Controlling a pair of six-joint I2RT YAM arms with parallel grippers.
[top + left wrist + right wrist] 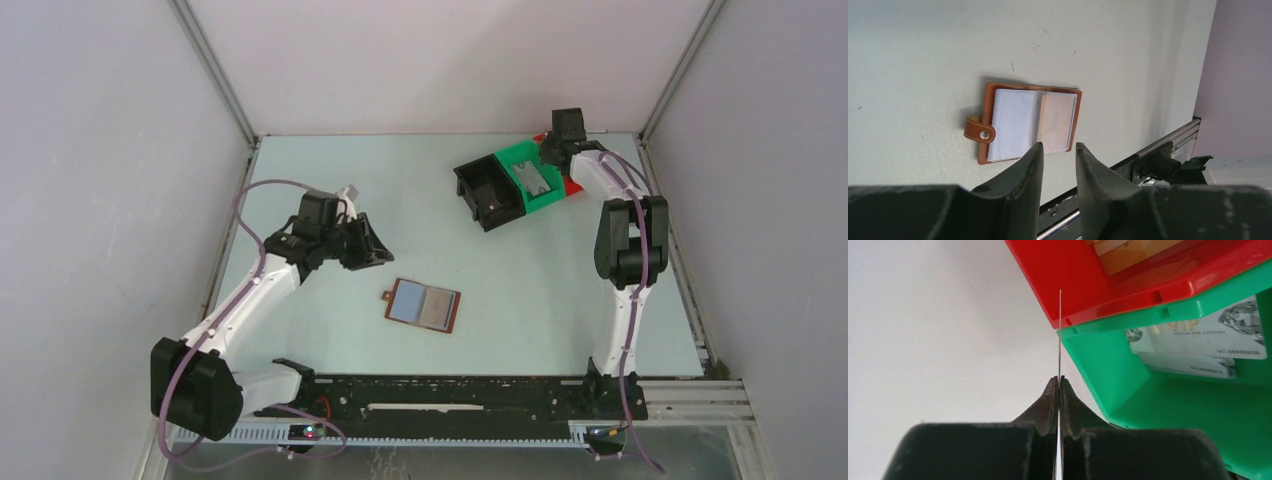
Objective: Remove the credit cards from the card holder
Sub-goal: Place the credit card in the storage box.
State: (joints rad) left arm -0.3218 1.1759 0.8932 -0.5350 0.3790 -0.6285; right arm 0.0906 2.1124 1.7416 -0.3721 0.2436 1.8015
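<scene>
The card holder (424, 305) lies open on the table at mid-front, brown rim, strap tab to the left. In the left wrist view the card holder (1030, 122) shows clear sleeves, the right one with a tan-orange card (1057, 122). My left gripper (375, 250) hovers up-left of it, open and empty (1059, 147). My right gripper (553, 150) is at the back right by the bins, shut (1059, 380) on a thin credit card (1060, 330) seen edge-on, standing beside the red bin's corner.
A green bin (520, 160) holds grey-white cards (1198, 335). A red bin (1073, 270) to the right of it holds yellow and tan cards (1128, 252). A black bin (490, 195) sits left of the green one. A metal rail (450, 395) runs along the front edge.
</scene>
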